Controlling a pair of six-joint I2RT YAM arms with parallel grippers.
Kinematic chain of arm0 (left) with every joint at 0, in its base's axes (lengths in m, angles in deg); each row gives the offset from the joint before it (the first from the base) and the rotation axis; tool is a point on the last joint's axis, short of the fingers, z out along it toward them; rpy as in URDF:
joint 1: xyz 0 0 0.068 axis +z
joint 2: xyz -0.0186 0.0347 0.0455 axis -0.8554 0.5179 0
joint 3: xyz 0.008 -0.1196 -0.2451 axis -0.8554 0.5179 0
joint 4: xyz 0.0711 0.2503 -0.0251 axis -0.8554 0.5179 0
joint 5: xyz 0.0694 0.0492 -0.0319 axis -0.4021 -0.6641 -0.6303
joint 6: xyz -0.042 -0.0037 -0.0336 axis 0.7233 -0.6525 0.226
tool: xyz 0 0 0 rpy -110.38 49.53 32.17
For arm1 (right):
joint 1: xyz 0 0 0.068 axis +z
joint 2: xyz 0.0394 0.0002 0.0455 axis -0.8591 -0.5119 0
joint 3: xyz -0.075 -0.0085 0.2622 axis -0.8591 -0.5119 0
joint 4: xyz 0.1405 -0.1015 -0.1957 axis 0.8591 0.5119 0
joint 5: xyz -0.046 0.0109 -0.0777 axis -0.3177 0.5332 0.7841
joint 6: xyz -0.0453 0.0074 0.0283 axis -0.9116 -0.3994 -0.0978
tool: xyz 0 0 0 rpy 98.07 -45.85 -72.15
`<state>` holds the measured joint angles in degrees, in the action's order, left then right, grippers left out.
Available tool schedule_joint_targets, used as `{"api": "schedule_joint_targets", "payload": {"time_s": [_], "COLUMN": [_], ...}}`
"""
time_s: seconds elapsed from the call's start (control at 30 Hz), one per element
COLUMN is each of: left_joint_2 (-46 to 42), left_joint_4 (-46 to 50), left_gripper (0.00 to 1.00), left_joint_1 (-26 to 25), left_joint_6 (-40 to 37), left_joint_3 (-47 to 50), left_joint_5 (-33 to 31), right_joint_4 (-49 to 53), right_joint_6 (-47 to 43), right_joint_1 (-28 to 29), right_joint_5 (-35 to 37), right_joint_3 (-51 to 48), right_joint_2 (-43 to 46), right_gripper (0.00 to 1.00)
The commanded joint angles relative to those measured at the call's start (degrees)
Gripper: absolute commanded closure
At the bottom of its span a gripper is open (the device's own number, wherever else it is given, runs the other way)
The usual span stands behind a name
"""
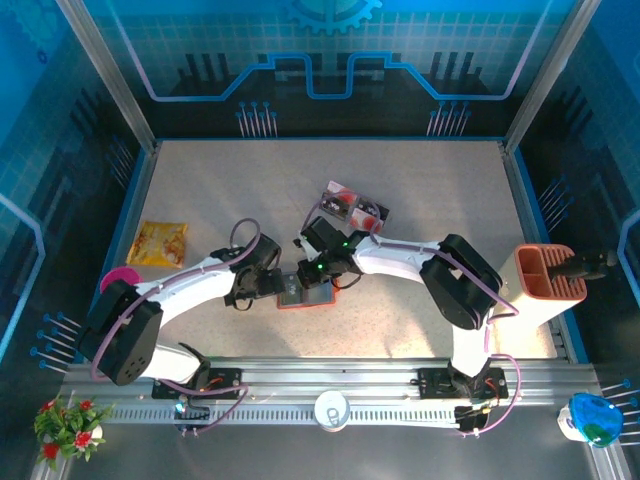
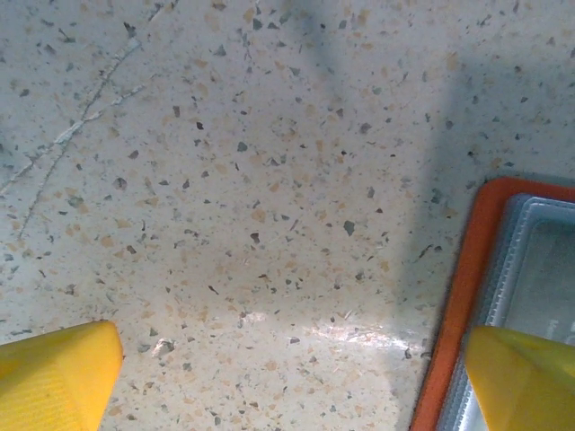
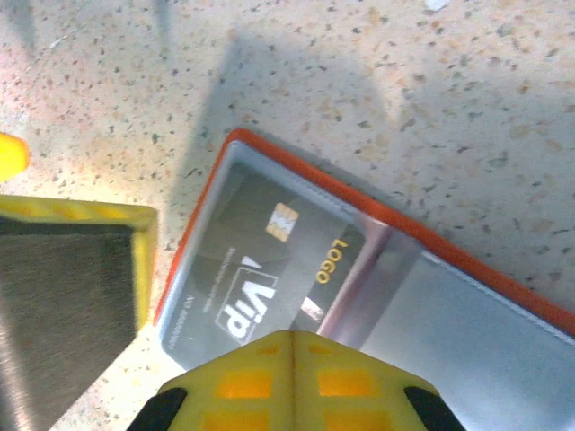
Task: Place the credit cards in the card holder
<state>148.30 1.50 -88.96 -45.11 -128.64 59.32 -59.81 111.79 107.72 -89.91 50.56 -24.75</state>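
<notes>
The card holder (image 1: 300,300) lies open on the table between both grippers, orange-red with grey-blue pockets (image 3: 467,314). A dark credit card (image 3: 260,260) marked VIP lies in its left pocket. My right gripper (image 3: 292,337) is shut, its joined tips resting over that card's near edge. My left gripper (image 2: 292,377) is open over bare table. Its right finger (image 2: 526,377) sits above the holder's orange edge (image 2: 467,296), and its left finger (image 2: 54,373) is over the table. More credit cards (image 1: 355,207) lie on the table beyond the grippers.
A yellow snack packet (image 1: 160,243) lies at the left. An orange ribbed container (image 1: 548,272) stands at the right edge. A pink object (image 1: 118,278) sits by the left arm. Blue walls close in three sides of the table.
</notes>
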Motion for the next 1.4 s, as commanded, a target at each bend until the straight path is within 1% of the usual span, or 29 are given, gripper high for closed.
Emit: {"api": "schedule_joint_targets", "payload": {"time_s": [0.0, 0.27, 0.6, 0.97, 1.37], "left_joint_2": [-0.2, 3.5, 7.2, 7.6, 6.6], "left_joint_4": [3.0, 1.5, -0.2, -1.2, -1.6], "left_gripper": [0.01, 0.01, 0.01, 0.01, 0.01], "left_joint_1": [0.3, 0.4, 0.4, 0.4, 0.4], "left_joint_6": [0.1, -0.1, -1.1, -1.0, -1.0], "left_joint_3": [-0.8, 0.0, -0.2, 0.2, 0.3], "left_joint_5": [-1.5, -0.5, 0.6, 1.3, 1.7], "right_joint_4": [1.9, 1.4, 2.1, 3.2, 4.7], "right_joint_6": [-0.7, -0.6, -1.3, -1.5, -1.1], "right_joint_1": [-0.4, -0.3, 0.7, 2.3, 3.5], "right_joint_5": [1.1, 0.9, -0.7, -1.6, -1.0], "right_joint_3": [-0.8, -0.8, 1.8, 3.5, 3.0], "right_joint_2": [-0.2, -2.1, -5.0, -6.4, -5.5], "right_gripper": [1.00, 1.00, 1.00, 1.00, 1.00]}}
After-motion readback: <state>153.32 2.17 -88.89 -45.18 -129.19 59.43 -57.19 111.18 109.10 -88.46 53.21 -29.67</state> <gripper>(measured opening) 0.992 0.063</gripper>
